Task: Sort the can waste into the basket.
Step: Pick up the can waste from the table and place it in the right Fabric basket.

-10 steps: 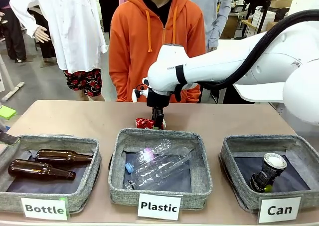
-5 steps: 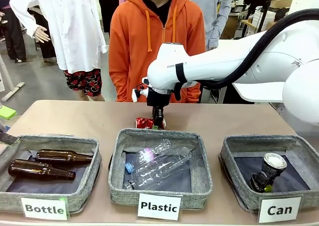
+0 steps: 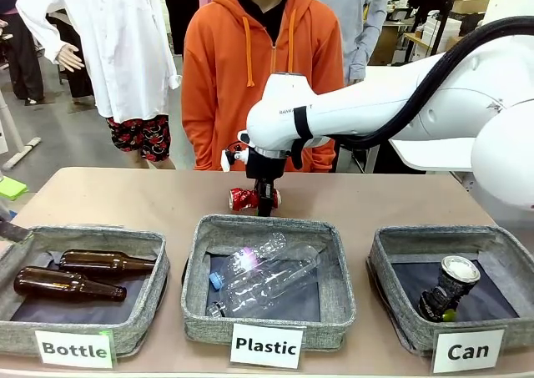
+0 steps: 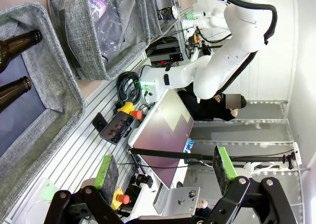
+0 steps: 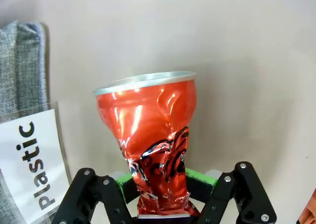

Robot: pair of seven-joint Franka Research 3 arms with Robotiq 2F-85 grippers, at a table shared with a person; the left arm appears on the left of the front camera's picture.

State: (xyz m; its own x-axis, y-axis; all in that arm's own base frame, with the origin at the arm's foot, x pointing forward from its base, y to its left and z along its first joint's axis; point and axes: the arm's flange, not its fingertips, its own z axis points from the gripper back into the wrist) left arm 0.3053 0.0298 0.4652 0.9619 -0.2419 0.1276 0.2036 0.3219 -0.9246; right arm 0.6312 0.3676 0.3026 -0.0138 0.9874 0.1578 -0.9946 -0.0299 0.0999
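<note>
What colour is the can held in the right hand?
Shiny red with white and dark marks, clearest in the right wrist view: crushed can, right hand.

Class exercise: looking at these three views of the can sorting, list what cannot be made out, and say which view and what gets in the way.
- Red crushed can: lower end hidden inside the right gripper, right wrist view.
- Black can: green print too small to read, front view.
- Brown bottles: bodies cut off by the picture's edge, left wrist view.

Tan table (image 3: 125, 196) in front; grey floor (image 3: 58, 136) behind; cardboard box (image 3: 470, 4) on far shelf.
</note>
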